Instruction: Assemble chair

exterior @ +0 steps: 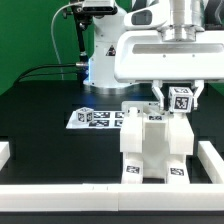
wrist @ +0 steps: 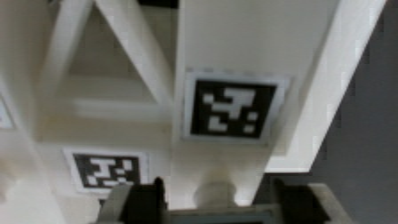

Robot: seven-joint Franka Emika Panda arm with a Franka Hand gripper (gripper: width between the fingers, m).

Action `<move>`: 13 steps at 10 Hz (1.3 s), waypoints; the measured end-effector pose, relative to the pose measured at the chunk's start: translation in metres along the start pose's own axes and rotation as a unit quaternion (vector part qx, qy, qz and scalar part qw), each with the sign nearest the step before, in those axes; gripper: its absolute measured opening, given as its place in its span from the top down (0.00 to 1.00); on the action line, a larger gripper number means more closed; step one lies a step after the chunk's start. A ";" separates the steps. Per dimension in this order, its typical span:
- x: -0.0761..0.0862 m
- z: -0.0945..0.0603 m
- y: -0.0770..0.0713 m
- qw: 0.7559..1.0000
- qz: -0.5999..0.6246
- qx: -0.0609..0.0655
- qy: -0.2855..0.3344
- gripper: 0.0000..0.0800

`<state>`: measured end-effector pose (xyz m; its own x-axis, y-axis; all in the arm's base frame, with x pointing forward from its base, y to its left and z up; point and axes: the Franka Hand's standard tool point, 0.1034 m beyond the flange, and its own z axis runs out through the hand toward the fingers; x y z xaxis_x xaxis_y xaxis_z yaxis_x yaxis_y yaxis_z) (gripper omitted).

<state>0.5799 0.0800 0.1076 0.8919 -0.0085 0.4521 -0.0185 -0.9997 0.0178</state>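
On black table (exterior: 45, 115), blocky white chair (exterior: 155, 145)

I get bright, even light that washes out the white chair (exterior: 150, 140) against the dark counter (exterior: 40, 110), while my wrist view is soft and blurred.

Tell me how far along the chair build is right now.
Done: several white pieces already stand joined as a partial chair. In hand: the gripper is closed on a white piece at its top. Left: seating and releasing it; whether further parts remain cannot be told.
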 end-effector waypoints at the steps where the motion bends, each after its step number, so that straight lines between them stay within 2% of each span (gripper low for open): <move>1: -0.001 0.002 0.000 1.000 -0.001 -0.001 -0.001 0.64; 9: -0.003 0.005 0.001 1.000 -0.015 -0.003 0.008 0.64; 10: -0.003 0.005 0.001 1.000 -0.016 -0.003 0.008 0.41; 11: -0.003 0.005 0.002 1.000 -0.016 -0.003 0.008 0.41; 12: -0.003 0.005 0.002 1.000 -0.014 -0.003 0.008 0.23; 13: -0.003 0.005 0.002 1.000 -0.015 -0.003 0.008 0.20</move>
<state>0.5798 0.0775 0.1017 0.8849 0.0225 0.4653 0.0057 -0.9993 0.0375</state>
